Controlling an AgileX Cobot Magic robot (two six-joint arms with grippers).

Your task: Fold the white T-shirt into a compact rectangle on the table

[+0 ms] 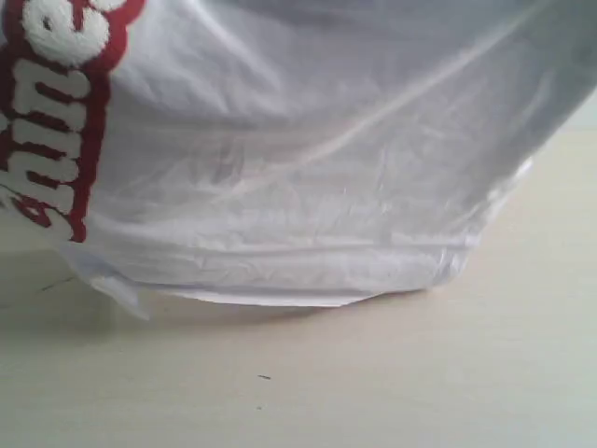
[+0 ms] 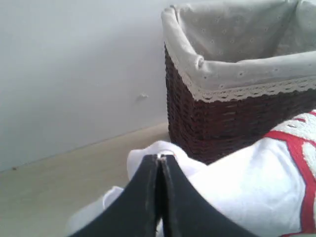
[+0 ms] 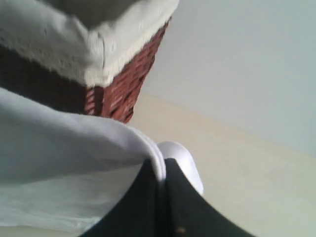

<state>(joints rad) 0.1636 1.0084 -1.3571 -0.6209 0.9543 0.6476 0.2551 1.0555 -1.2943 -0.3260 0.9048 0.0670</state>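
Tightly, left gripper (image 2: 159,165) and right gripper (image 3: 162,173) clamp white T-shirt (image 1: 326,168) edges, hem hanging near table (image 1: 420,383).

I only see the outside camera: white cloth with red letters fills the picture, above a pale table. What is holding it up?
Observer: The right tool is shut on a fold of the shirt.
Operator: And the other side?
Observer: The left tool is shut too, with shirt cloth bunched at its tips.
Operator: Is anything else nearby?
Observer: A dark wicker basket with a lace-edged liner stands just past the shirt.
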